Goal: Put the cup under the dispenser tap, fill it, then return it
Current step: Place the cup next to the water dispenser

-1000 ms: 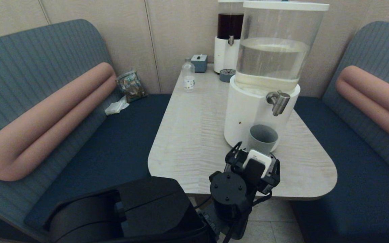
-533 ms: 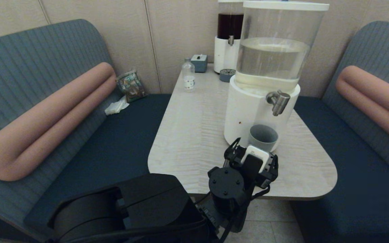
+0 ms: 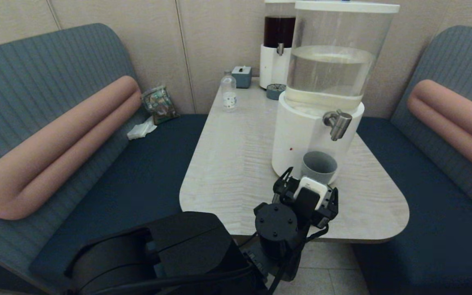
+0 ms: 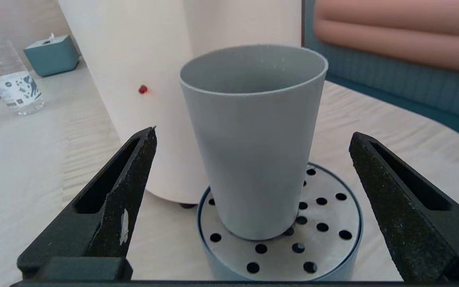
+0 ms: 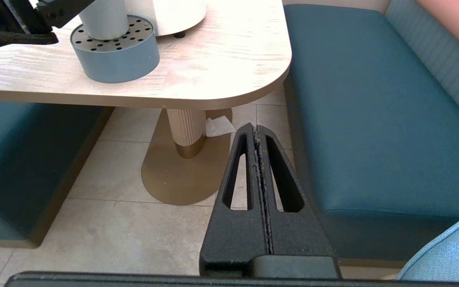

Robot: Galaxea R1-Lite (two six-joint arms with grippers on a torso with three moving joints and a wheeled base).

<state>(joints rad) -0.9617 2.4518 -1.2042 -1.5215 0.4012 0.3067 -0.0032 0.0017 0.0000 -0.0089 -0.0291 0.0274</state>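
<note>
Left wrist view shows us the cup upright on the perforated drip tray, against the dispenser's white base. It stands straight ahead of our left hand, whose fingers are spread wide either side, gripping nothing. The tap hangs above it. Our right hand, closed and empty, is parked off the worktop's edge.

The cup was plain matte grey-blue. The tray under it had a steel top dotted with dark holes and a blue-grey wall. The dispenser had a white base with one small red dot. The table was pale wood grain. The benches were dark blue, the bolsters salmon pink.
</note>
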